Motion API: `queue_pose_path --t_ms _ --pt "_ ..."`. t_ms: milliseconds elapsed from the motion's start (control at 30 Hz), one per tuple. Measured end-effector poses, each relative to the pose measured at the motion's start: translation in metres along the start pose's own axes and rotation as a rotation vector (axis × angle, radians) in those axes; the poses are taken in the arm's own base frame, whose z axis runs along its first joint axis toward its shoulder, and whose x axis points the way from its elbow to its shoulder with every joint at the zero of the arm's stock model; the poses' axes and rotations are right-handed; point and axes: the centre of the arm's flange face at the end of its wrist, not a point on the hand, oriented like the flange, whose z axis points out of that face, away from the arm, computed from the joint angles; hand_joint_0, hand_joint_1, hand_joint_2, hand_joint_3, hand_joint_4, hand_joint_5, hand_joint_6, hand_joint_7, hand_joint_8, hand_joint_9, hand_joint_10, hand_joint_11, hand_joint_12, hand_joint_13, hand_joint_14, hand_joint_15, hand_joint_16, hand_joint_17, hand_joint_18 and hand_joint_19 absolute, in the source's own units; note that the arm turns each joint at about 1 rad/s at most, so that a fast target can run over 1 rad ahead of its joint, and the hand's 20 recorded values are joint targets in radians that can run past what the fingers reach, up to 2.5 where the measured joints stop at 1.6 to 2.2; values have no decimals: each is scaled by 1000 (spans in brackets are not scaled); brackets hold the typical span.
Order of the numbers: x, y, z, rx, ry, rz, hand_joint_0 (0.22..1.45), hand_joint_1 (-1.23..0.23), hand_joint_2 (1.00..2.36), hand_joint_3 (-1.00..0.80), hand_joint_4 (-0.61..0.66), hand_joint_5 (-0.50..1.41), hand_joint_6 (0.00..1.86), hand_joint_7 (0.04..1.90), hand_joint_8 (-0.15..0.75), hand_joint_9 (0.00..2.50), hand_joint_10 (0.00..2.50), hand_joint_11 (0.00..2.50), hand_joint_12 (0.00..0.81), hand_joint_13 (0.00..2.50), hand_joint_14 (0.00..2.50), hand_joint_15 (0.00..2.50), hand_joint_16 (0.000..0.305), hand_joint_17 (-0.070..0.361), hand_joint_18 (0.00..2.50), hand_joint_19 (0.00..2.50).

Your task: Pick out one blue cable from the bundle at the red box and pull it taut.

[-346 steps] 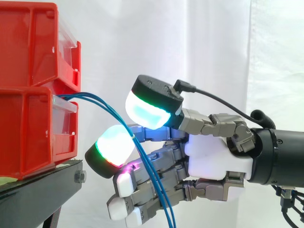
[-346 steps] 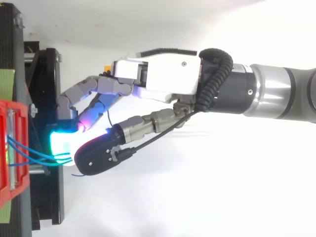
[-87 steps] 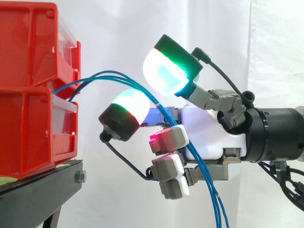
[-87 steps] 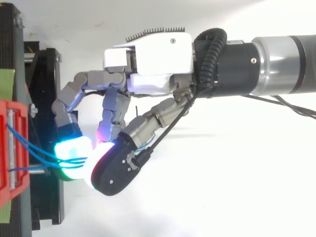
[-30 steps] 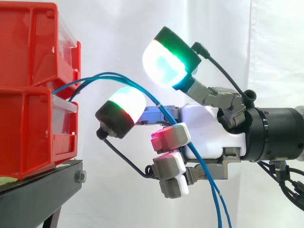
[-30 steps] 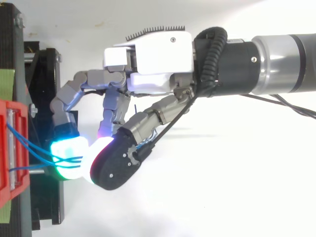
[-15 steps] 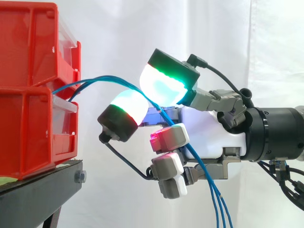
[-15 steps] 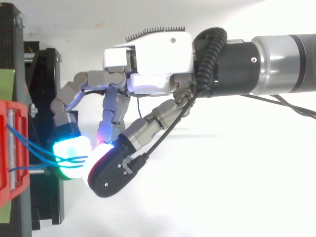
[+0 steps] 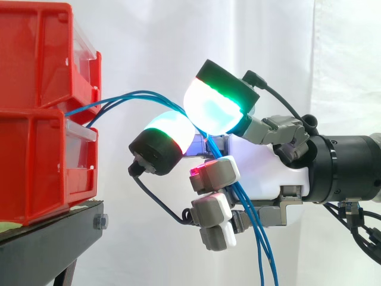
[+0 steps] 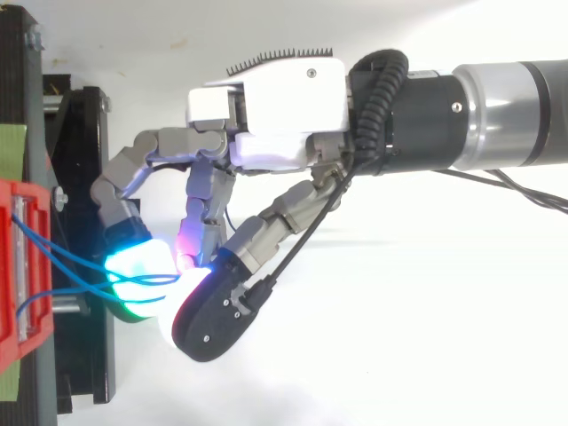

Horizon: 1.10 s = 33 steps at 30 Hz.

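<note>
The robot hand [image 9: 262,173] comes in from the right and stands a little to the right of the red bins, apart from them. Its two large fingertips [image 9: 214,113] glow cyan with a green edge. They are pressed together, with the bundle of blue cables [image 9: 128,93] clamped between them. How many strands are inside this pinch, I cannot tell. The smaller fingers [image 9: 214,208] below are curled in toward the white palm. One of them glows red to magenta at its tip, and they hold nothing. From the top view, the robot hand [image 10: 266,106] shows its white back, and the two big pads meet low and to the left of it, beside the black stand.

The blue cables leave the front of the lower red bin [image 9: 36,167], at its top edge beside the clear label holder [image 9: 80,132]. From there they rise in a soft arc to the right and go in between the two glowing pads. They come out behind the pads, run down across the palm and hang below the robot hand to the bottom edge of the side view. Between the bin and the pinch they are curved, not straight, so they are not taut.

The upper red bin [image 9: 36,53] sits directly on the lower one, and both rest on the black stand [image 9: 47,241], which has a bolt [image 9: 100,221] on its right end. Farthest back hangs the white curtain [image 9: 155,47].
</note>
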Motion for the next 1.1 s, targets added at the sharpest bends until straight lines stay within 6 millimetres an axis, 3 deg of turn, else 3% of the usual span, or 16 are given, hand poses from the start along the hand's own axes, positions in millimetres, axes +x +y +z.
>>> queue_pose_path --t_ms 200,333,667,967,1100 --pt "0 0 0 -2 0 -1 622 -946 1000 -500 -152 -76 943 1193 283 1314 40 900 339 1191 31 683 48 109 1082 632" --pt "0 0 0 0 0 0 557 -929 1000 -500 -106 -74 937 986 287 1311 41 887 350 1192 27 682 50 113 1085 624" --pt "0 0 0 -3 1 0 477 -821 1000 -500 -14 -72 892 965 305 1306 38 890 378 1195 25 658 55 125 1103 605" --pt "0 0 0 -4 2 0 537 -677 1000 -500 -38 -79 886 1009 296 1297 39 884 362 1178 26 666 53 119 1069 631" --pt "0 1 1 -6 2 -1 624 -767 1000 -495 -53 -74 898 1027 290 1293 37 894 354 1163 29 673 50 113 1042 642"
